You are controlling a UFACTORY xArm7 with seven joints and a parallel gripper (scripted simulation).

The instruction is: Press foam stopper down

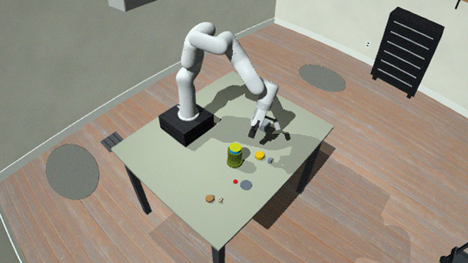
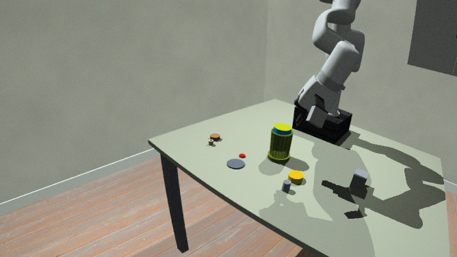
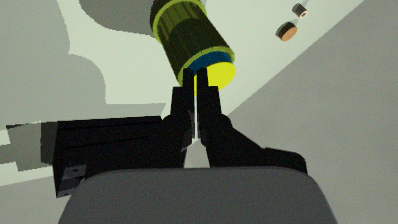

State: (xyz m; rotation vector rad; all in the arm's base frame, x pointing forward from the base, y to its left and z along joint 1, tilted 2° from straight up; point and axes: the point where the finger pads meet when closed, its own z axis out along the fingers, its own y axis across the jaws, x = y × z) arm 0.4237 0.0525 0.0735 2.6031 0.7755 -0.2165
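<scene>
The green ribbed jar [image 1: 235,158] stands upright near the middle of the table. The foam stopper [image 1: 235,147], yellow on top with a blue band below, sticks up above the jar's rim. Nothing lies on the stopper. My gripper [image 1: 252,133] is shut and empty. It hangs above the table behind the jar, apart from it. In the wrist view the shut fingers point toward the stopper's yellow top [image 3: 221,75] and the jar [image 3: 190,37] lies just beyond them.
A yellow disc [image 1: 260,155] and a small grey cylinder [image 1: 270,160] lie right of the jar. A red dot [image 1: 235,182], a grey disc [image 1: 246,184], a brown disc [image 1: 210,198] and a small cork [image 1: 220,199] lie nearer the front. A grey cube [image 2: 359,179] sits near the gripper.
</scene>
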